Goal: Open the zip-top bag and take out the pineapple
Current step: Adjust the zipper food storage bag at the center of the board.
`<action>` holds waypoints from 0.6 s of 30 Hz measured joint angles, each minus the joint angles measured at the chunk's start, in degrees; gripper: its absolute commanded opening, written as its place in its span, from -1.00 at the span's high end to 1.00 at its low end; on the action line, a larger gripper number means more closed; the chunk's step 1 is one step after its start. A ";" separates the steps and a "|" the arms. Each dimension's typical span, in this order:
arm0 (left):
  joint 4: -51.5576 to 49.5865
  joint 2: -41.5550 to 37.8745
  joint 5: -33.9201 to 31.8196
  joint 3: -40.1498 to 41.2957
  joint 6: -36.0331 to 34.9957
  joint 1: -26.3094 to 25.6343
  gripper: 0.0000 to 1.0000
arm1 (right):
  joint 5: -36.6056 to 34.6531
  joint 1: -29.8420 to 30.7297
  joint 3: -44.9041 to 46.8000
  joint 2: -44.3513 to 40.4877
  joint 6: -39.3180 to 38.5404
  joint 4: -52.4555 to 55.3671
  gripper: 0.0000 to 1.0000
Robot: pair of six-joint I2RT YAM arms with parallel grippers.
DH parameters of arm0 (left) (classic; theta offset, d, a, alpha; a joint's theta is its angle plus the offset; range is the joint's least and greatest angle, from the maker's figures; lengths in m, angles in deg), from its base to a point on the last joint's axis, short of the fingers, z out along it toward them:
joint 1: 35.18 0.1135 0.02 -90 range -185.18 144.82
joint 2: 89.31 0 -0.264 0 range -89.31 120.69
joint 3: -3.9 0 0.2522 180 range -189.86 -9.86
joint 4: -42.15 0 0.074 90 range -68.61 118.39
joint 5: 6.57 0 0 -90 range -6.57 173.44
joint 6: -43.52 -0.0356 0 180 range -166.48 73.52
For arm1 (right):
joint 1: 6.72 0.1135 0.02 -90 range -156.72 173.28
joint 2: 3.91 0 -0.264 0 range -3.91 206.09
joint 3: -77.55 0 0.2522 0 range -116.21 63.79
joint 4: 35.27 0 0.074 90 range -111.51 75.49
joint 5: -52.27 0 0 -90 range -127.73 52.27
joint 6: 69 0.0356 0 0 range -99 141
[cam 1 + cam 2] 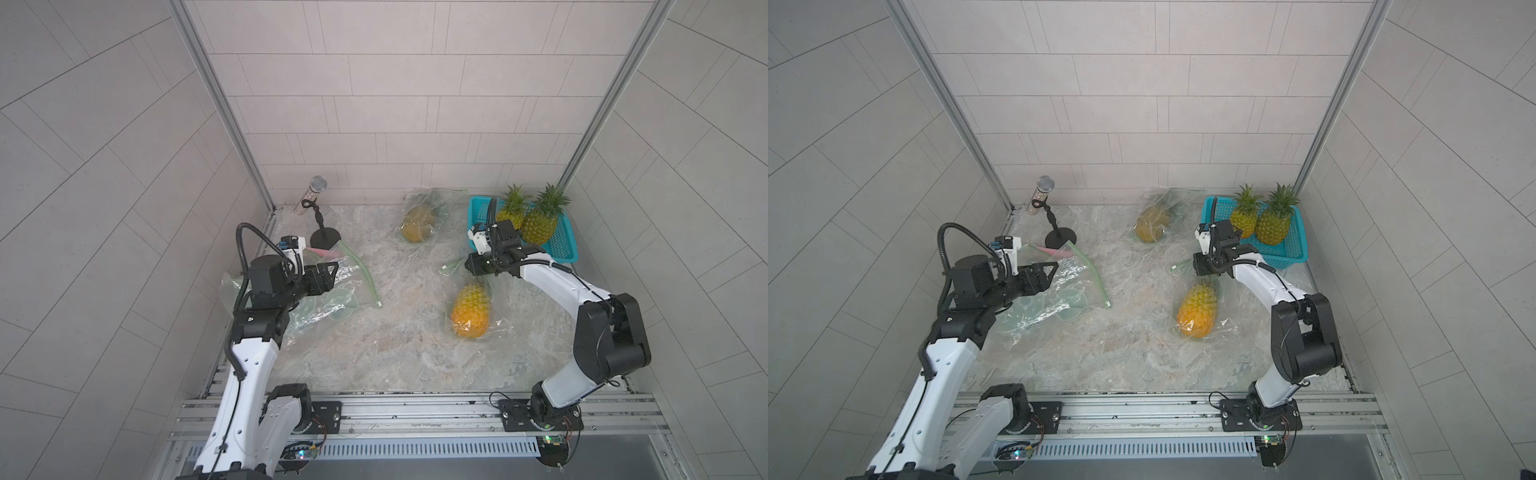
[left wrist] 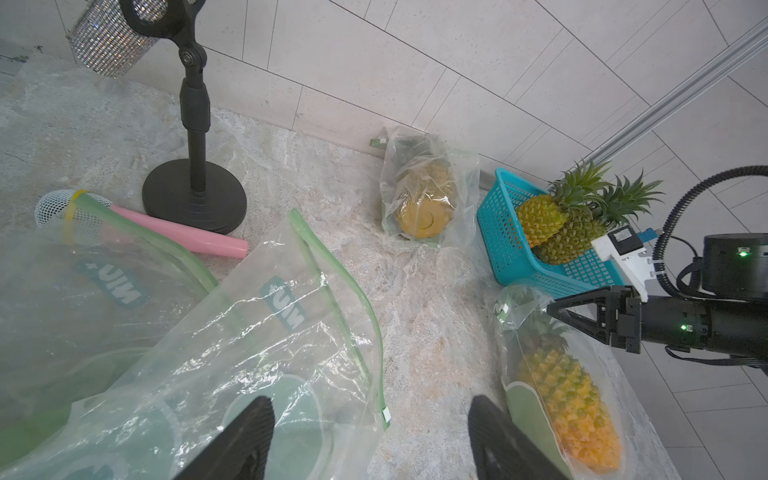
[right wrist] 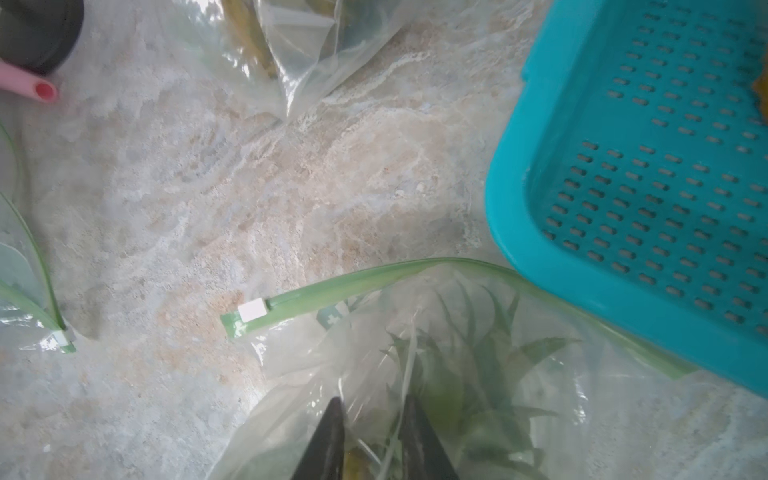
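Observation:
The zip-top bag (image 3: 291,395) lies right of the table's middle. It is clear, with a green zip strip (image 3: 353,282) and a white slider (image 3: 252,310) at the strip's end. The yellow pineapple (image 1: 471,311) lies inside, its leaves (image 3: 478,365) toward the zip. My right gripper (image 3: 374,409) sits at the bag's leafy end, its fingers drawn close with bag film pinched between them; both top views show it there (image 1: 467,264) (image 1: 1195,264). My left gripper (image 2: 370,415) hangs open over empty bags at the left, holding nothing.
A teal basket (image 1: 563,249) with two pineapples stands at the back right, touching the bag's zip end. Another bagged pineapple (image 1: 417,224) lies at the back. A microphone stand (image 1: 325,238) stands back left beside empty bags (image 1: 332,299) and a pink microphone (image 2: 178,232).

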 measured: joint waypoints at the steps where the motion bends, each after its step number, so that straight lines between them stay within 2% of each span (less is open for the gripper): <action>1: 0.00 0.11 0.17 0.00 0.02 0.00 -0.56 | -0.04 -0.02 0.04 -0.09 -0.57 0.31 1.00; 7: 0.02 1.07 1.27 0.00 0.46 -0.81 -0.56 | 1.25 -0.02 4.85 -6.47 0.35 -1.05 1.00; 10: 0.15 1.66 0.92 0.00 0.87 -4.07 -0.56 | 2.93 -0.02 8.48 -13.53 2.14 -3.93 1.00; 13: 0.20 2.14 -0.79 0.00 2.25 -9.68 -0.56 | 3.96 0.46 12.81 -20.76 4.85 -8.09 1.00; 18: 2.73 3.41 -5.64 0.24 5.95 -22.27 -0.53 | 3.89 1.95 18.34 -28.48 8.52 -13.00 1.00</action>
